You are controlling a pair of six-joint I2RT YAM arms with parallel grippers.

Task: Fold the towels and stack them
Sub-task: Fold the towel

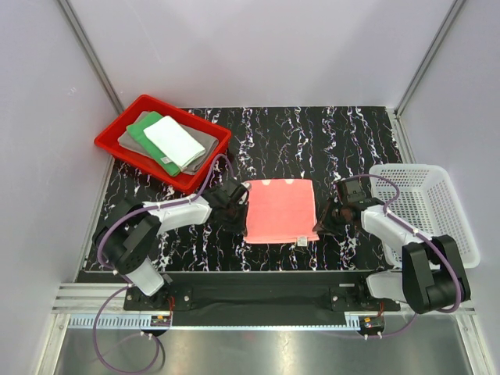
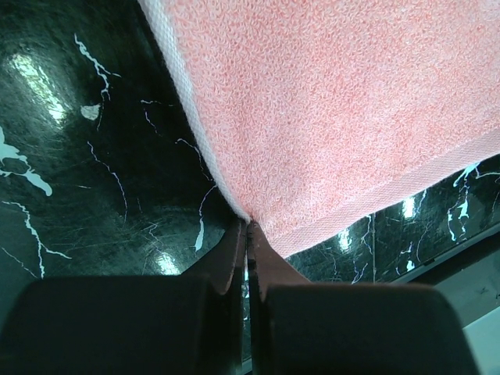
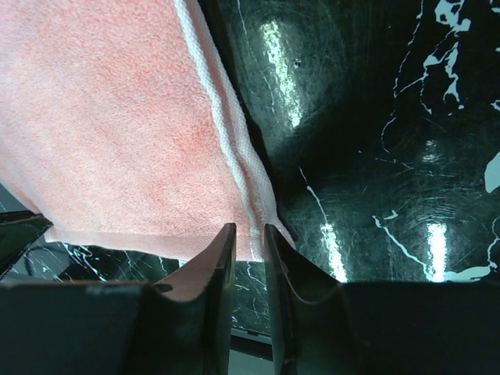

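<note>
The salmon-pink towel lies folded in half in the middle of the dark marble table. My left gripper is at its left edge. In the left wrist view the left gripper is shut, pinching the pink towel's hem at the fingertips. My right gripper is at the towel's near right corner. Seen from the right wrist, the right gripper has a narrow gap between its jaws, and the towel's white-banded corner sits at the tips. The grey towel, green towel and white towel lie folded and stacked.
That folded stack sits in a red tray at the back left. A white mesh basket stands at the right edge, just beyond the right arm. White walls close in the table on three sides.
</note>
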